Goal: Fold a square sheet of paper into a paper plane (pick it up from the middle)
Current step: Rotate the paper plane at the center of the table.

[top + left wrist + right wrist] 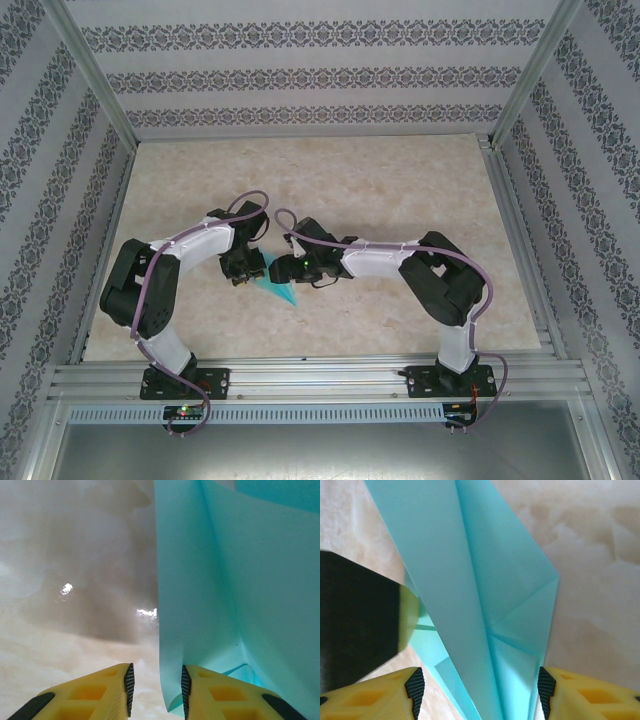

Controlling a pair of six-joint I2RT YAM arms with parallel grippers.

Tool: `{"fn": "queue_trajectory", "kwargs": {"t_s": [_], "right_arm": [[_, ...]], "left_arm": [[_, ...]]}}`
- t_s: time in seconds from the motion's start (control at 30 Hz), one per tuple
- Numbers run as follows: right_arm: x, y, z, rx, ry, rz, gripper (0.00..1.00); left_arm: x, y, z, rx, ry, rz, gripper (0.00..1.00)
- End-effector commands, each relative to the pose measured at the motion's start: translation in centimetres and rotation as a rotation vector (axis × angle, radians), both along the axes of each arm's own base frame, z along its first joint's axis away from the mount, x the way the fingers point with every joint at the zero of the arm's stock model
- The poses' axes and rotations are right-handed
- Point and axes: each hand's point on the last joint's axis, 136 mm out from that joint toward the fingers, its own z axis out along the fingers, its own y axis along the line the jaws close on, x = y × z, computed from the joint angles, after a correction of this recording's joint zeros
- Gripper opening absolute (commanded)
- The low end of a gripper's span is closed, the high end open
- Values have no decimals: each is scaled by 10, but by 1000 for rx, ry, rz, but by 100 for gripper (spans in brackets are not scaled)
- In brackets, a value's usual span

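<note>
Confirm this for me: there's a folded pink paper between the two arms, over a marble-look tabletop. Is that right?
Not pink. The folded paper is turquoise, as the right wrist view shows plainly. The rest of what you said holds.

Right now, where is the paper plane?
In the top view, the paper plane is between the left claw and right claw, near the middle of the table.

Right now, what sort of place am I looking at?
Probably a lab robot cell: left arm and right arm bolted to an aluminium frame, a marble-look table, and patterned wall panels around it.
</note>
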Motion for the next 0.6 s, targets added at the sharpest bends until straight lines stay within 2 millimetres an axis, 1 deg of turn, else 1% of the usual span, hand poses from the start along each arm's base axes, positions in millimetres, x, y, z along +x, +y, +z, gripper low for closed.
{"fn": "queue_trajectory", "kwargs": {"t_s": [0.0,0.17,0.3,0.57], "right_arm": [[14,2,15,6,-55,7,65],[16,13,11,22,-29,28,65],[13,18,4,28,-5,41,66],[3,16,-2,22,19,68,66]], "left_arm": [[5,3,5,-8,-39,0,34],[6,3,6,-6,-43,-2,34],[6,3,6,-6,-41,-1,34],[6,3,5,-5,-40,-2,34]]}}
